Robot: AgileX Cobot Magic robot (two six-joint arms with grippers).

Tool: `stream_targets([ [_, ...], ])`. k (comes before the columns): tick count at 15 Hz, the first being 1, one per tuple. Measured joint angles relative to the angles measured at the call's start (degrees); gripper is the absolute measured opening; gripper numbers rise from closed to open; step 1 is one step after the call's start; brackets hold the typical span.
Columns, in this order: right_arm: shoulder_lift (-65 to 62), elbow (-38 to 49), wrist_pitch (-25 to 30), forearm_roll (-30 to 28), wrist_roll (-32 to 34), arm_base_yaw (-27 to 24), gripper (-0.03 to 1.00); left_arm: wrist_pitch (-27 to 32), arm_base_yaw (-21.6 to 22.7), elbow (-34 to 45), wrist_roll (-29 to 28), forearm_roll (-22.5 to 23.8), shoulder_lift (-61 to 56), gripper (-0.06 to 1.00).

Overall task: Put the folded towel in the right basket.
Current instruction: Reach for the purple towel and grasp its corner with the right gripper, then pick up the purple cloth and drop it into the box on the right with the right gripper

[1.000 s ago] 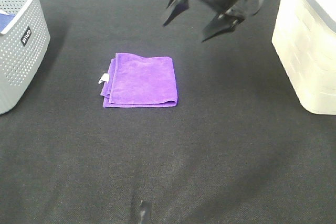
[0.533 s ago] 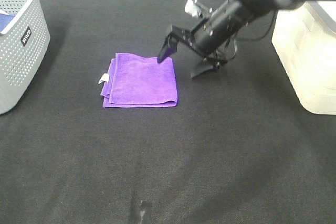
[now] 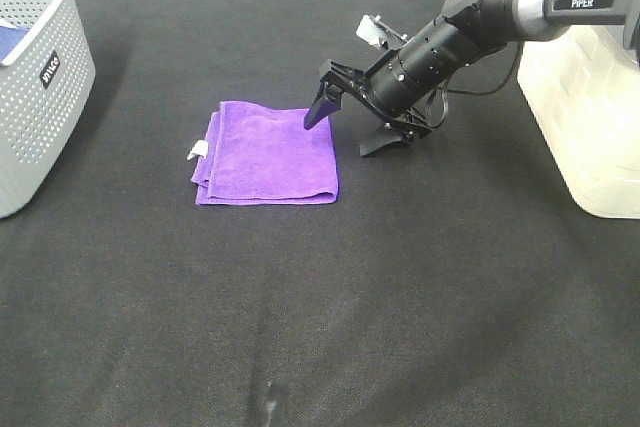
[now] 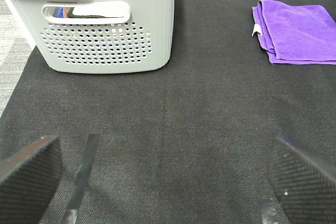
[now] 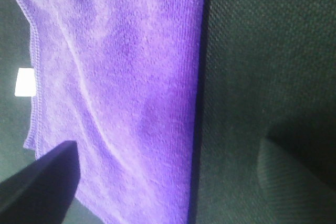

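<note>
folded purple terry towel [image 3: 266,152] flat on black mat [image 3: 420,277], well apart from cream plastic right basket [image 3: 580,107] | right gripper [image 3: 340,136] just dropped low, jaws spread wide, straddling the towel edge nearest that basket | grab looks next | left gripper [image 4: 165,182] spread too, idle

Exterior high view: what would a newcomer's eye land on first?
The purple folded towel lies flat on the black mat. The right gripper, open, is at its far right corner, one finger over the cloth, the other off it. A cream basket stands at the right edge, a grey perforated basket at the left.
</note>
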Motion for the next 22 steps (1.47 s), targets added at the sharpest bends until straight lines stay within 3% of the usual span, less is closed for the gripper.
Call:
stream_targets([
  [4,2.2,-0.6,-4.0,1.9,-0.1,3.0,0.75,0.0,0.0,0.0,0.0,0.0,0.0,0.99],
  [6,3.4,-0.8,-8.4,2.6,-0.1,6.4,0.58,0.0,0.0,0.0,0.0,0.0,0.0,0.99],
  [8,4.1,-1.0,-10.0,3.3,-0.2,8.0,0.49,0.0,0.0,0.0,0.0,0.0,0.0,0.99],
  [10,4.4,-1.0,-10.1,3.6,-0.2,8.0,0.41,0.0,0.0,0.0,0.0,0.0,0.0,0.99],
  [12,4.1,-1.0,-9.6,4.0,0.1,7.2,0.11,0.0,0.0,0.0,0.0,0.0,0.0,0.99],
  [15,0.3,0.4,-3.6,0.6,-0.2,6.0,0.08,0.0,0.0,0.0,0.0,0.0,0.0,0.99],
  [17,-8.6,-1.0,6.2,-1.1,-0.3,0.1,0.08,0.0,0.0,0.0,0.0,0.0,0.0,0.99],
  [19,-17.5,-7.0,10.5,-1.7,-0.3,-7.8,0.08,0.0,0.0,0.0,0.0,0.0,0.0,0.99],
  [22,-26.2,-14.2,16.1,-9.8,0.8,-19.4,0.08,0.0,0.0,0.0,0.0,0.0,0.0,0.99],
])
